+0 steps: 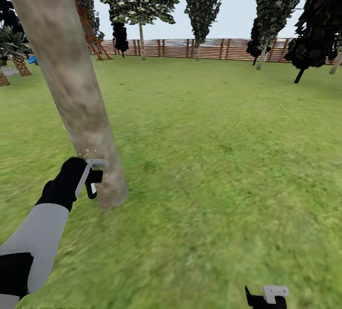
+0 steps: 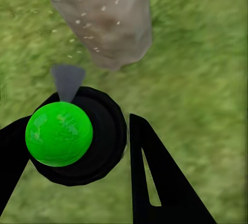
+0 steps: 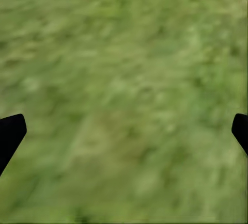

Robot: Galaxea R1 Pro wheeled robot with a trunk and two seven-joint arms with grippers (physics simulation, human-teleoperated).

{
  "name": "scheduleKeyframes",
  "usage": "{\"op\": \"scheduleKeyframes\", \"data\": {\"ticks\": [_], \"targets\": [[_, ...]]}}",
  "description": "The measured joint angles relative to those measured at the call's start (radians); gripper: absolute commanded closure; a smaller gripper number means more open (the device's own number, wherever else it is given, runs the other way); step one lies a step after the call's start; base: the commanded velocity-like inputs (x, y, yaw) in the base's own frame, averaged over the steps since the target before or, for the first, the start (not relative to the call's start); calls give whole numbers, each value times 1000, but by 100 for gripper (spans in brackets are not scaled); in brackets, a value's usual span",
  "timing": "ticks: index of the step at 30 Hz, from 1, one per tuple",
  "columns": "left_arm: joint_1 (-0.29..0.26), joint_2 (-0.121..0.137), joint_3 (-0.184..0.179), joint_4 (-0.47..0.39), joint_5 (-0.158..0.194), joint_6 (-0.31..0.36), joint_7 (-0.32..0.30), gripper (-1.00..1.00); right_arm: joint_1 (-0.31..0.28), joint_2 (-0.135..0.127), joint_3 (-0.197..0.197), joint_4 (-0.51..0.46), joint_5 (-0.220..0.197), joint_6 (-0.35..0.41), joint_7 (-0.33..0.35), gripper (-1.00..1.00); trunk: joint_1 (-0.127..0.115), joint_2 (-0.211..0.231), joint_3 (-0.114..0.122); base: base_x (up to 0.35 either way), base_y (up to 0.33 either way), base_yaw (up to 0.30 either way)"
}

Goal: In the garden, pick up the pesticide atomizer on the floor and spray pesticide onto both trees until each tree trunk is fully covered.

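A thick mottled grey-brown tree trunk [image 1: 71, 85] leans across the left of the head view, its base in the grass floor [image 1: 213, 166]. My left gripper [image 1: 89, 179] sits right beside the trunk's base, shut on the pesticide atomizer [image 1: 93, 176], whose pale grey trigger head points at the bark. In the left wrist view the atomizer [image 2: 58, 133] shows a bright green round top on a dark body between my black fingers [image 2: 155, 182]. Its grey nozzle aims at the tree trunk [image 2: 103, 22]. Whitish pesticide specks [image 2: 77, 21] dot the bark. My right gripper [image 1: 267, 298] hangs open over grass, holding nothing.
A brown slat fence [image 1: 213, 48] closes the garden at the back, with several thin-trunked trees [image 1: 141, 38] and dark conifers [image 1: 308, 38] in front of it. Palms [image 1: 19, 62] stand at the far left. Open lawn stretches to the right of the trunk.
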Motion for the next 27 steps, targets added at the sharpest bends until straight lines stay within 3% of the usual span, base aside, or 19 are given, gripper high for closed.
{"op": "scheduleKeyframes", "data": {"ticks": [6, 13, 21, 27], "targets": [[16, 1, 3, 2, 0, -1, 1, 100, 0, 0, 0, 0, 0, 0, 1, -100, 0, 0, 0, 178, -243, 258], [21, 4, 4, 14, -3, -9, 3, 100, 0, 0, 0, 0, 0, 0, -1, -100, 0, 0, 0, 188, -229, 30], [22, 14, 9, 17, -5, -12, 3, 100, 0, 0, 0, 0, 0, 0, 0, -100, 0, 0, 0, -28, -274, 7], [33, 17, 10, 20, -7, -15, 3, 100, 0, 0, 0, 0, 0, 0, 1, -100, 0, 0, 0, -93, -275, 231]]}}
